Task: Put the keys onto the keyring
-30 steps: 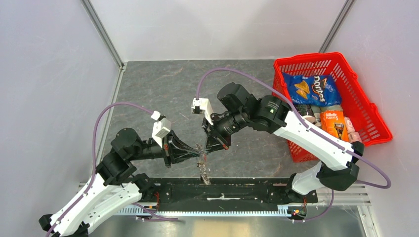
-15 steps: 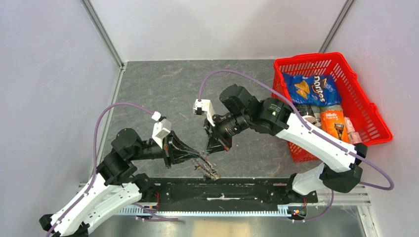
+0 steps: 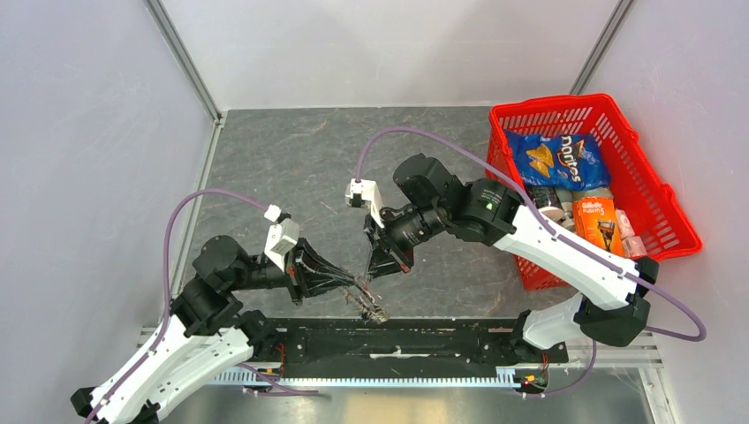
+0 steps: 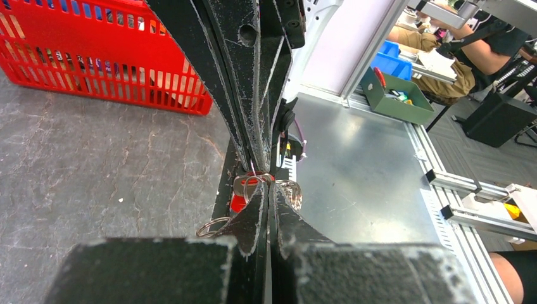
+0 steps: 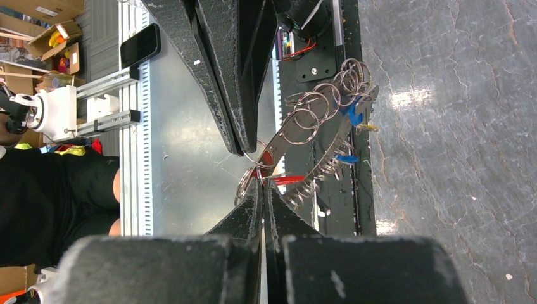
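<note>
The keyring [image 5: 334,140] is seen edge-on in the right wrist view, a jagged grey metal band carrying several small split rings and keys with blue [image 5: 351,113] and yellow tags. In the top view it hangs as a small cluster [image 3: 372,306] above the near table edge, between both grippers. My left gripper [image 3: 357,284] is shut, its tips [image 4: 269,185] at one end of the keyring. My right gripper [image 3: 374,266] is shut, its tips [image 5: 263,181] pinching a red-tagged key [image 5: 286,180]. The red tag [image 4: 239,201] and a loose split ring [image 4: 211,227] also show in the left wrist view.
A red basket [image 3: 540,105] with a chip bag and other packages stands at the right, and also shows in the left wrist view [image 4: 95,60]. A black rail [image 3: 415,340] runs along the near table edge, under the hanging keyring.
The left arm has drawn back slightly to the left. The hanging cluster of keys has swung from straight down to slanting right. Both grippers stay shut, tips close together.
</note>
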Robot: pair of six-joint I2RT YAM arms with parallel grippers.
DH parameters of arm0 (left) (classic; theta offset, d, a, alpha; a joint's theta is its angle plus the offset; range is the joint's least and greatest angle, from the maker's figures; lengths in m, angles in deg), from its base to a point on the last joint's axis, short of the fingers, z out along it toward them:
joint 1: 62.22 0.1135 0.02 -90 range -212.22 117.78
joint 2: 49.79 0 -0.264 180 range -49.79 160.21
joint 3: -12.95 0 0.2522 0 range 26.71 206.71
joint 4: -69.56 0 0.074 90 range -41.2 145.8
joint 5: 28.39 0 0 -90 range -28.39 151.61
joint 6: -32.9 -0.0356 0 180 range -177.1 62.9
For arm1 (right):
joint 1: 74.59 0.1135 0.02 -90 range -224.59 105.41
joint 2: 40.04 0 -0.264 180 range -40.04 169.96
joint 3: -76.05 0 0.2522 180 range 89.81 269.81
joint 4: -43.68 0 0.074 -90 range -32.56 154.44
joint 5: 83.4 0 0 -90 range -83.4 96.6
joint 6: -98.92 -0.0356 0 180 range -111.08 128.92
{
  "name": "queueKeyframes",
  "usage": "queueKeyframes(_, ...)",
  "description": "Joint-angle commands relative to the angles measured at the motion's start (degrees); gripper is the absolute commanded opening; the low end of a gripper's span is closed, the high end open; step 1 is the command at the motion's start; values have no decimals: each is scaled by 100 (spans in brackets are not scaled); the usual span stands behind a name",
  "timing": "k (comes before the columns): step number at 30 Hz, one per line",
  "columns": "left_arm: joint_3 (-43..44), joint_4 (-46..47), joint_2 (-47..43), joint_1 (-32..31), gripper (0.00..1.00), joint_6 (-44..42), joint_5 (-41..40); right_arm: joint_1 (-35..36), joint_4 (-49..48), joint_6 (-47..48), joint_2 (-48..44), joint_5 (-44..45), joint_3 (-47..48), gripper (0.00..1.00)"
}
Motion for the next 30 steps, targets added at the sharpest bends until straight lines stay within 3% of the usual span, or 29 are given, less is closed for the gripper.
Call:
queueKeyframes(1, 95, 670, -116, -18, 2, 84, 386, -40, -183, -26, -131, 171, -151, 0)
queueKeyframes(30, 78, 670, -174, -18, 2, 82, 297, -31, -350, -88, -236, -13, -409, 0)
